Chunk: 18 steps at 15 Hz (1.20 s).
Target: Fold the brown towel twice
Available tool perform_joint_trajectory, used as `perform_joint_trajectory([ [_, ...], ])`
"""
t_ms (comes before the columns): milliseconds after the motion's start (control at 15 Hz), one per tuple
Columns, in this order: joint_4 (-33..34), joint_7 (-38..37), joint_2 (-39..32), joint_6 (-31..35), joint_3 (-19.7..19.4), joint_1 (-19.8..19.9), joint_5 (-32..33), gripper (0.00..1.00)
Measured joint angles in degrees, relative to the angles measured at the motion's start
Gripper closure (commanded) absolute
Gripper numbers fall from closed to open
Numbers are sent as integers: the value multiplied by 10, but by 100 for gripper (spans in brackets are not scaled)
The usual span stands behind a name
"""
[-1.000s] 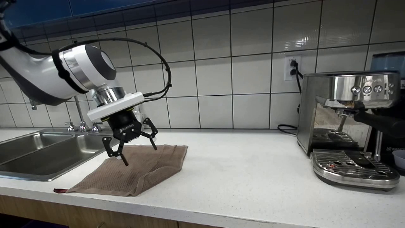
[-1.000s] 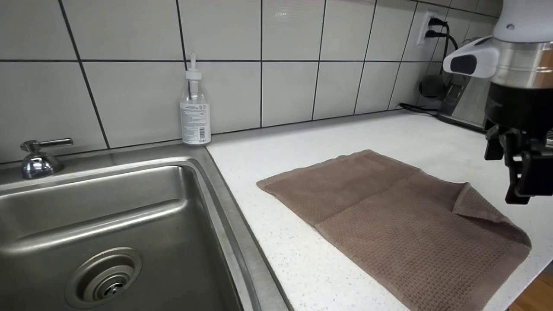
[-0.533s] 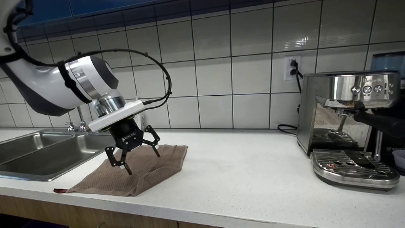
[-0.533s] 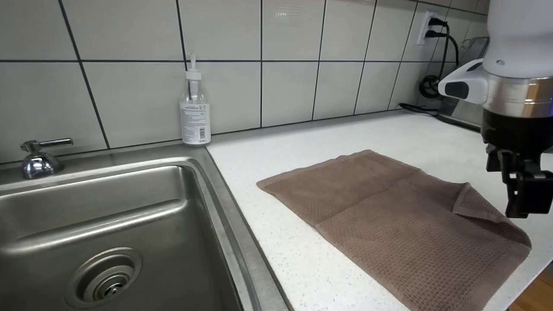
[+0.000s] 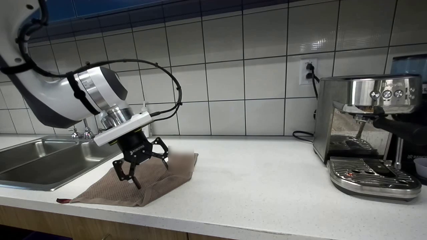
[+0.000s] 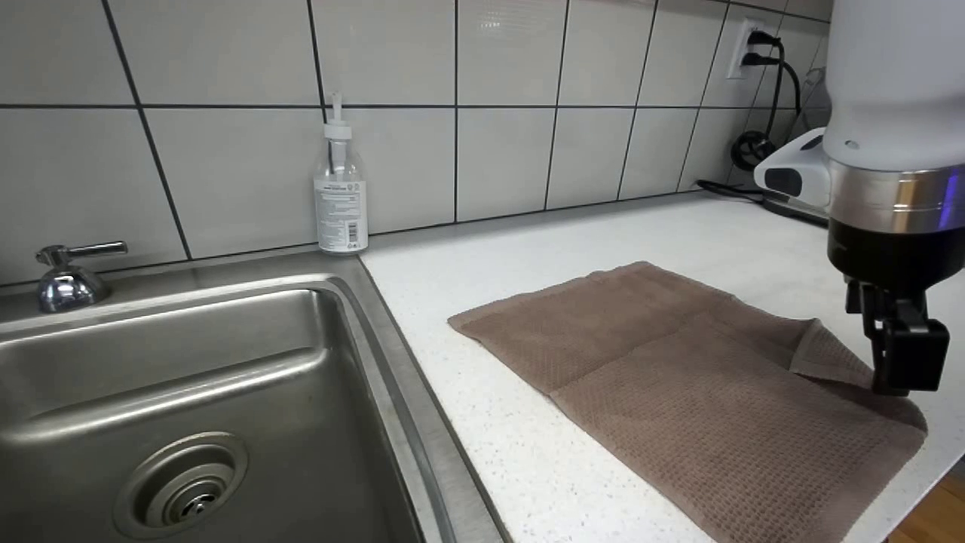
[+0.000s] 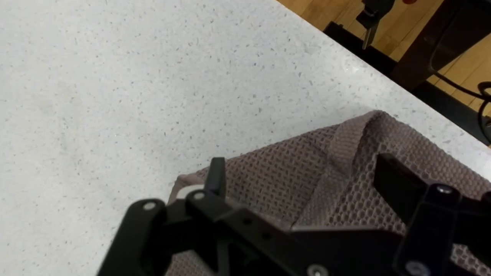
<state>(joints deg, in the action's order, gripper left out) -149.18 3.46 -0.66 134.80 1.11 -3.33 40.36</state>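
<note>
One claw (image 5: 152,176): jaws spread wide, gripping nothing
Brown towel (image 6: 693,377): below it on the table (image 5: 260,180), edge turned over, beside sink (image 6: 211,400)
Bottle (image 6: 341,211): at sink's corner
Coffee machine (image 5: 355,133): well apart

The towel (image 6: 663,377) is brown, rectangular and matte, with a bumpy, waffle-like weave and hemmed edges. It lies mostly flat on the tabletop (image 6: 535,445), beside the sink (image 6: 399,385), with a narrow strip of surface between them. A shallow crease runs across it. On the side away from the sink, near one corner, the edge is turned back in a small, slightly raised flap.
</note>
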Motion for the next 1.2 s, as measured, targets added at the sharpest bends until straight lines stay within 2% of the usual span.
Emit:
perform_joint_trajectory([
  [1200,54,-58,-82,4,0,-9,57,0],
])
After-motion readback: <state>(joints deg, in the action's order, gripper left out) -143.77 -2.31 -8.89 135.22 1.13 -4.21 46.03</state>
